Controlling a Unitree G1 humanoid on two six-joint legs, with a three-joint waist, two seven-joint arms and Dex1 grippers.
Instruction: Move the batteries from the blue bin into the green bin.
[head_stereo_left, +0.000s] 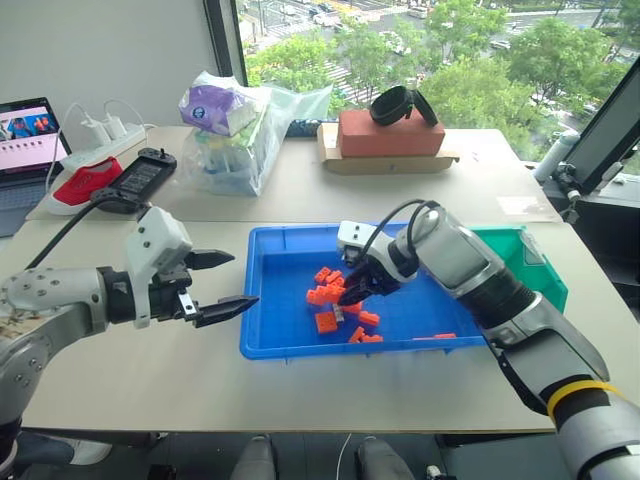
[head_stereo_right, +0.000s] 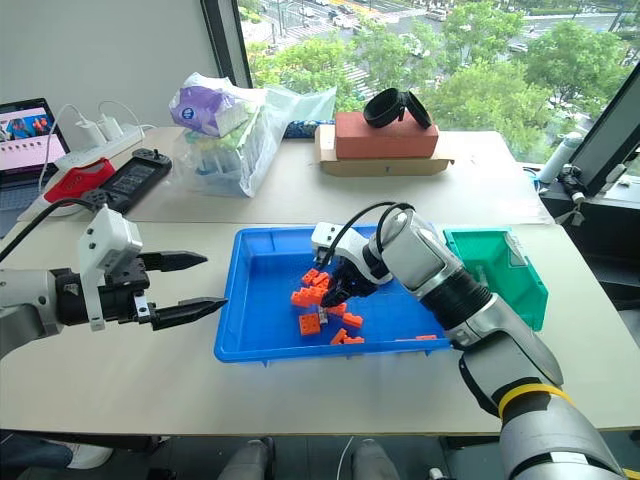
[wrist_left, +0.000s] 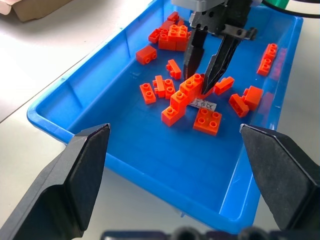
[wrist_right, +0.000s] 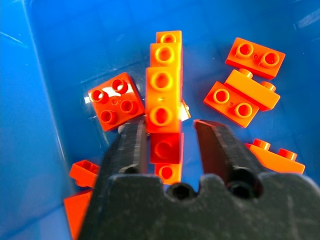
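The left gripper (head_stereo_left: 222, 283) hovers at centre-left, fingers spread wide. The right gripper (head_stereo_left: 350, 291), mid-frame, points down-left with fingers narrowed.

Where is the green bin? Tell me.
In the right eye view the green bin sits on the robot's right, beside the blue bin's right end, behind the right arm.

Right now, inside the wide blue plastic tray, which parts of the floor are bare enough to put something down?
The wide blue plastic tray has bare floor along its left side, between the left rim and the orange toy bricks, and along the far edge. The middle is crowded: bricks lie scattered there and the right claw straddles a brick. The table strip in front is also free.
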